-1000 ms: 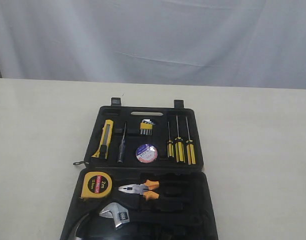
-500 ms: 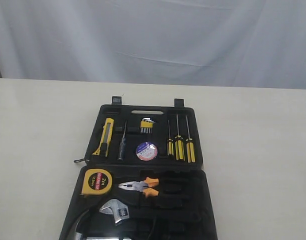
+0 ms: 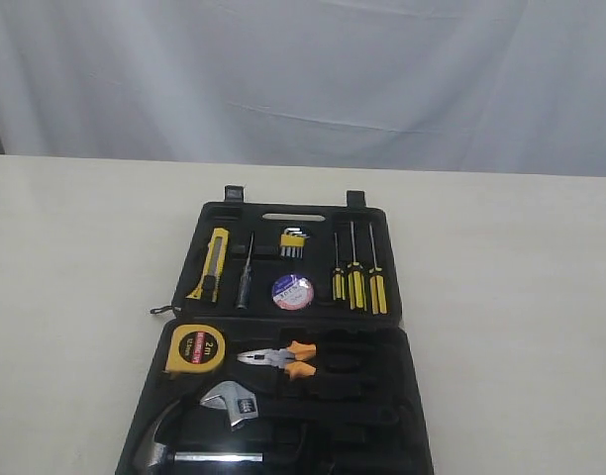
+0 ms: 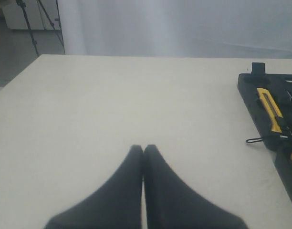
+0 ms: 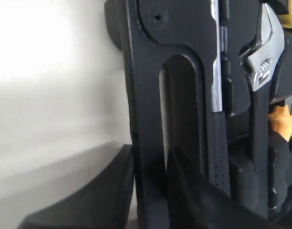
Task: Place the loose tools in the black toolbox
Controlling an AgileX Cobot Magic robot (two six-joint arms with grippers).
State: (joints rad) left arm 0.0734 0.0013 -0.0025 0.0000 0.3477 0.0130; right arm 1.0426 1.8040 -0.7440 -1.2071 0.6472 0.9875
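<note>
Black toolbox: open, near edge cut off.
Tape measure: "2m"; near half, beside pliers.
Tape roll: label illegible; far half, with utility knife.
Left gripper: jaws closed, empty.
Right gripper: jaws clamp toolbox handle.

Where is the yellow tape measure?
In the exterior view, the tape measure sits in the near half of the open toolbox, at its left side. It is just left of the pliers, and the wrench lies nearer the camera.
</note>
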